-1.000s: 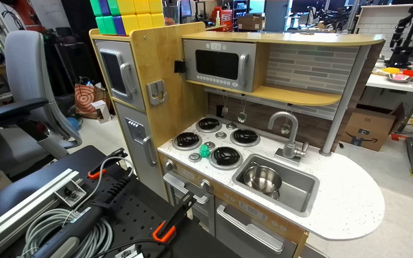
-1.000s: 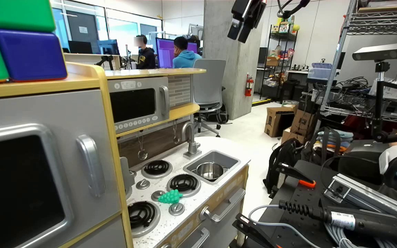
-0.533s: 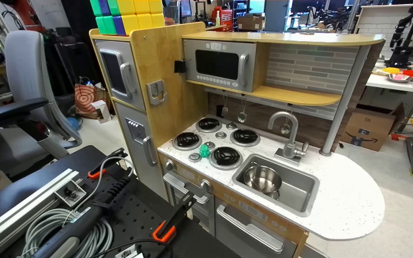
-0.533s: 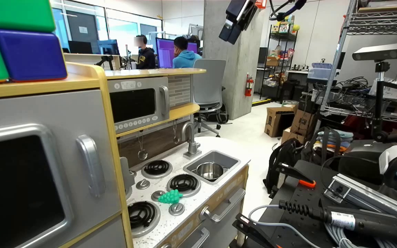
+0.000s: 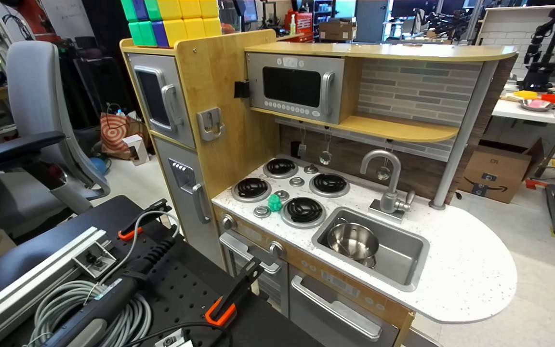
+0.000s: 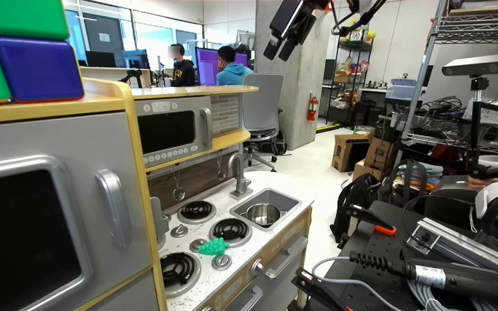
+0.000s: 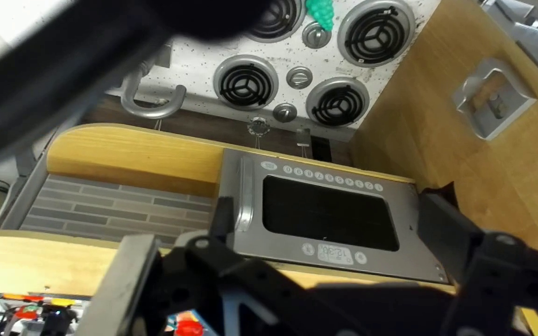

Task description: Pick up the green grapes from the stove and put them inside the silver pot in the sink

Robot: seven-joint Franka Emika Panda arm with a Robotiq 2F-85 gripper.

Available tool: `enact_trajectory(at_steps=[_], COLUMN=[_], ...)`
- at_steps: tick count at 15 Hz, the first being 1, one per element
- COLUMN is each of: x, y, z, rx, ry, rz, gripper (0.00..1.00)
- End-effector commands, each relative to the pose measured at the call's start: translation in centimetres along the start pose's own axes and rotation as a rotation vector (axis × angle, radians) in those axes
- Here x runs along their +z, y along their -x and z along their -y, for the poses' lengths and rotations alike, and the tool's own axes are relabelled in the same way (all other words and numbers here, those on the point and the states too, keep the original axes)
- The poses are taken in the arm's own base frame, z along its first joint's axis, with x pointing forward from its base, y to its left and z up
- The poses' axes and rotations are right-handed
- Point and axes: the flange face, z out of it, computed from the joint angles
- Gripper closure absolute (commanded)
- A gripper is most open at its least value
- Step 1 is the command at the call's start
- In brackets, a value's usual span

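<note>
The green grapes lie on the white stove between two knobs, beside a front burner. They show too in an exterior view and at the top edge of the wrist view. The silver pot sits in the left part of the sink; the pot also shows in an exterior view but not in the wrist view. My gripper hangs high above the toy kitchen, far from the grapes. In the wrist view my gripper is open with nothing between its fingers.
A grey microwave box and a wooden shelf overhang the back of the counter. A curved faucet stands behind the sink. A tall wooden cabinet with coloured blocks on top borders the stove.
In an exterior view my gripper has moved left and slightly down. Its fingers are as far apart as half a second ago. Grapes and pot have not moved.
</note>
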Motion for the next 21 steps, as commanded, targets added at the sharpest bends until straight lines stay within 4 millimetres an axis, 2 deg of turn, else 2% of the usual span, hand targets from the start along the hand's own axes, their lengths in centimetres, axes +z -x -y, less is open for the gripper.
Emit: enact_trajectory(at_steps=[1, 5, 9, 14, 15, 20, 21], x=[6.8, 14.5, 18.4, 21.2, 20.2, 21.3, 21.4], y=[-1.4, -2.1, -4.1, -5.3, -4.3, -4.8, -4.7], z=[0.6, 2.6, 3.4, 2.7, 3.4, 3.0, 3.0], rx=[-0.008, -0.142, -0.320, -0.540, -0.470, -0.513, -0.503], ry=[0.038, -0.060, -0.137, -0.164, -0.158, -0.159, -0.148], rz=[0.035, 0.260, 0.375, 0.531, 0.472, 0.512, 0.461], gripper=[0.00, 0.00, 0.00, 0.00, 0.00, 0.00, 0.00])
